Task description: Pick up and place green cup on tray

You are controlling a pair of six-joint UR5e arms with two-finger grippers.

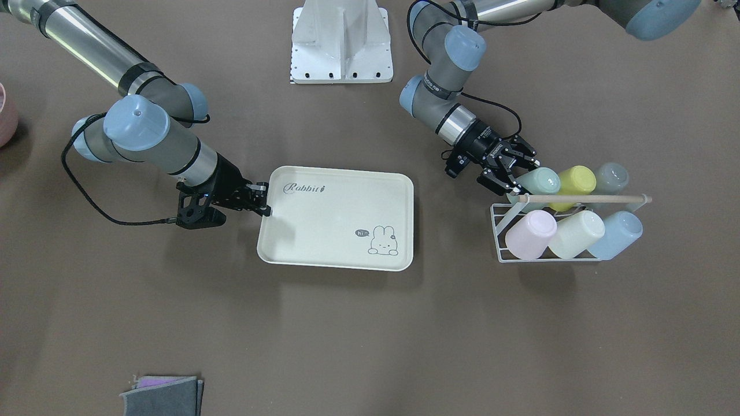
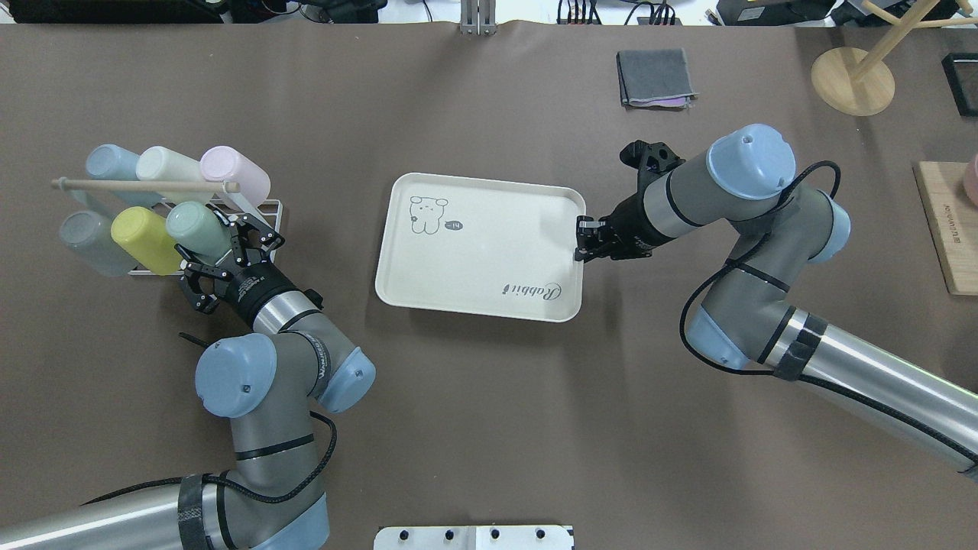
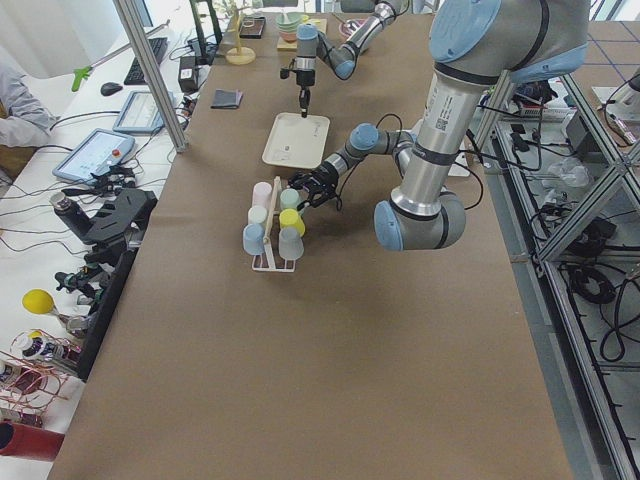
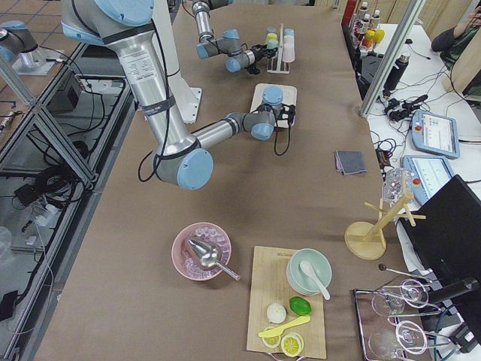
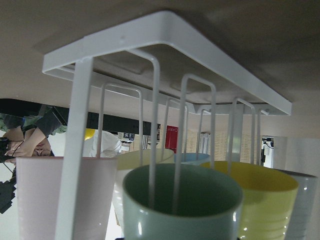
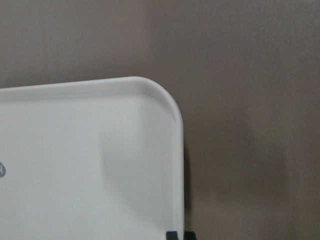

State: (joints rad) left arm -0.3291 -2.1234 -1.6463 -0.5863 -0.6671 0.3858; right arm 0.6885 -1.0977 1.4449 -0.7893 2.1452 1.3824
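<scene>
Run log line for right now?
left end effector: shut on green cup | green cup: on rack, gripped | right end effector: shut on tray rim

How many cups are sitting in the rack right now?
6. Row nearer the robot: green cup, yellow cup, grey cup. Far row: pink cup, cream cup, blue cup. None seem hidden.

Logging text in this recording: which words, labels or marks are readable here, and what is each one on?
"Rabbit": grey script on the tray, near one corner.
"hi": in the speech bubble beside the bunny drawing on the same tray.
Print on the wooden board: too small to read.
Lettering on the left arm joint: too blurred to read.
</scene>
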